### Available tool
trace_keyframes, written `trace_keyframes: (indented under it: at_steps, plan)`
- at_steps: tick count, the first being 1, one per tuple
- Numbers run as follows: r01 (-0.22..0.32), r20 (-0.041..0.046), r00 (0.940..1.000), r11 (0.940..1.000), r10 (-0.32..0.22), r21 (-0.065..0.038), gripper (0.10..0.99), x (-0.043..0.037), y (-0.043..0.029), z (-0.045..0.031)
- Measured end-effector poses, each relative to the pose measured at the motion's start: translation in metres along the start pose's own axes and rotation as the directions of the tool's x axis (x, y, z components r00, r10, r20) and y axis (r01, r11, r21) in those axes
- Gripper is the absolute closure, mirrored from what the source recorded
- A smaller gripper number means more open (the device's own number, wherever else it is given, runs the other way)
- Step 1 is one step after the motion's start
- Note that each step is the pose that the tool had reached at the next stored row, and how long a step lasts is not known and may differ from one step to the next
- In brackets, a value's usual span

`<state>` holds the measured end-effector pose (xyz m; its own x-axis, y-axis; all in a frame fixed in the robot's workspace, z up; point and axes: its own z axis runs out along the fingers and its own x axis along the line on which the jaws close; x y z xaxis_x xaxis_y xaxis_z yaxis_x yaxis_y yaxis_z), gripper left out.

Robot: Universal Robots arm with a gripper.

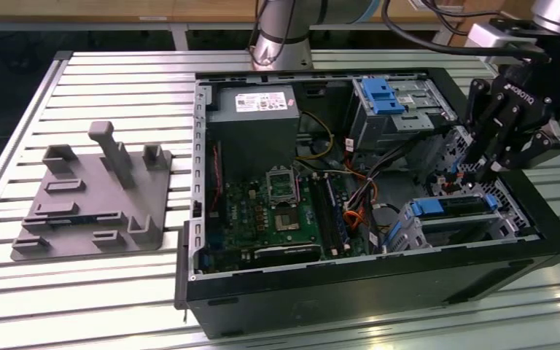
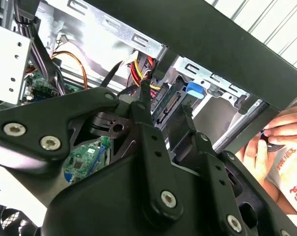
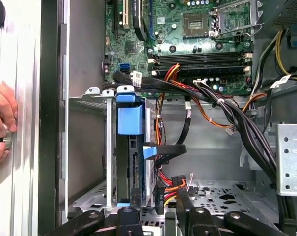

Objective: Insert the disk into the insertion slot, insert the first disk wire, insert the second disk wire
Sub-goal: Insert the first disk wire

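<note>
Though the disk (image 3: 133, 167), rigid yet fragile, seems best held by its blue carrier (image 3: 130, 120), the hand (image 3: 157, 197) hovers released.

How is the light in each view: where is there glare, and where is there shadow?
Exterior view: glare whitens the slatted metal table near the lower edge; the black computer case is darker inside. Second wrist view: the silver sheet-metal wall is washed out beyond the dark gripper. First wrist view: even light on the green motherboard.
</note>
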<state>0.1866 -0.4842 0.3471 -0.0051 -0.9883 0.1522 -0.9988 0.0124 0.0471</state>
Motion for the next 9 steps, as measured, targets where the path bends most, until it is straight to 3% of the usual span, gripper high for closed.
trace_keyframes:
  at_steps: [6, 8, 9]
  plan:
    - [-0.008, 0.0, 1.0, 1.0, 0.008, -0.001, 0.686, -0.0005, -0.0002, 0.0034]
    - [-0.009, 0.0005, 1.0, 1.0, 0.009, -0.001, 0.824, -0.0006, -0.0002, 0.0038]
    - [-0.01, 0.0006, 0.9999, 0.9999, 0.01, -0.002, 0.824, -0.0006, -0.0002, 0.0039]
